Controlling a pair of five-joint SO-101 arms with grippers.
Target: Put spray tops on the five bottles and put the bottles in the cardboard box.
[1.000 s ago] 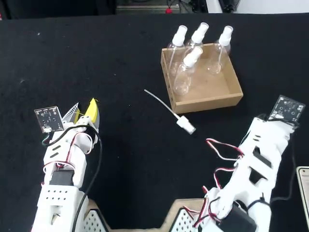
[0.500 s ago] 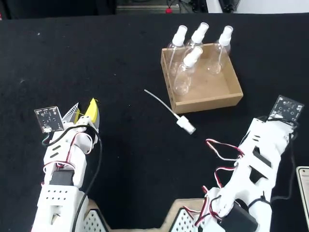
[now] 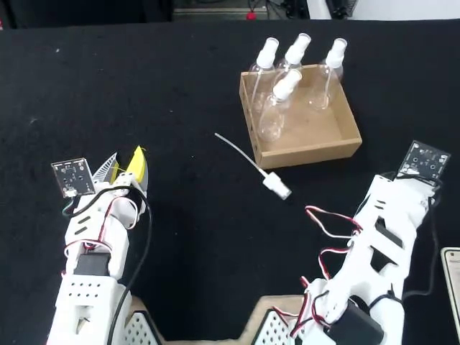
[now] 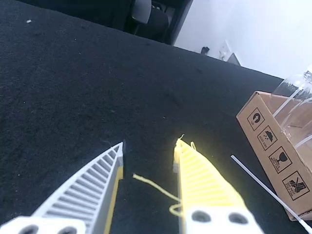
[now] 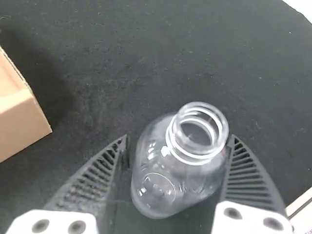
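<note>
Black cloth covers the whole work surface. Right gripper: its fingers press both sides of an uncapped clear bottle with its neck open, at the surface's 4 o'clock. Left gripper: its fingers stand narrowly parted over bare cloth at 8 o'clock. One loose spray top, tube attached, lies near centre, just off the cardboard box toward its 7 o'clock. That box sits at 1 o'clock and contains four capped bottles.
</note>
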